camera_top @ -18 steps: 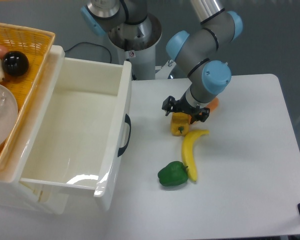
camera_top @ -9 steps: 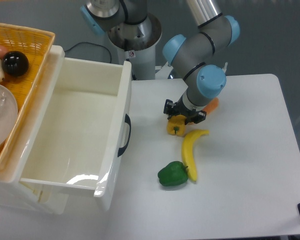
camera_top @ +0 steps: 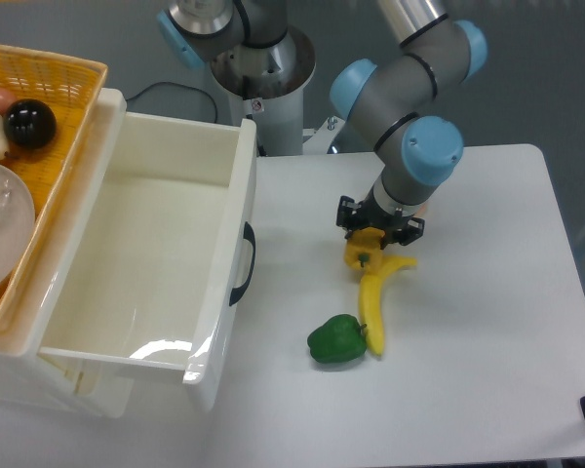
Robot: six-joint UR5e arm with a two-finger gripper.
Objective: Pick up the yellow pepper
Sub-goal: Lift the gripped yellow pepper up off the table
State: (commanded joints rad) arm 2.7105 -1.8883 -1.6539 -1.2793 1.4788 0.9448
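The yellow pepper point(camera_top: 362, 254) is a small blocky yellow-orange fruit with a green stem, held in my gripper at the banana's top end. My gripper point(camera_top: 378, 232) has closed on it from above, with dark fingers on either side of its upper part. The arm's wrist hides the pepper's top. The pepper touches or nearly touches the banana point(camera_top: 375, 300).
A green pepper point(camera_top: 337, 340) lies beside the banana's lower end. An orange piece point(camera_top: 421, 207) peeks out behind the wrist. A large white bin point(camera_top: 219, 283) with a black handle stands at left, a yellow basket point(camera_top: 54, 93) beyond it. The robot base point(camera_top: 263, 88) is at the back.
The gripper and the yellow pepper have shifted right and slightly down, onto the banana's top end. The banana's tip has been nudged a little.
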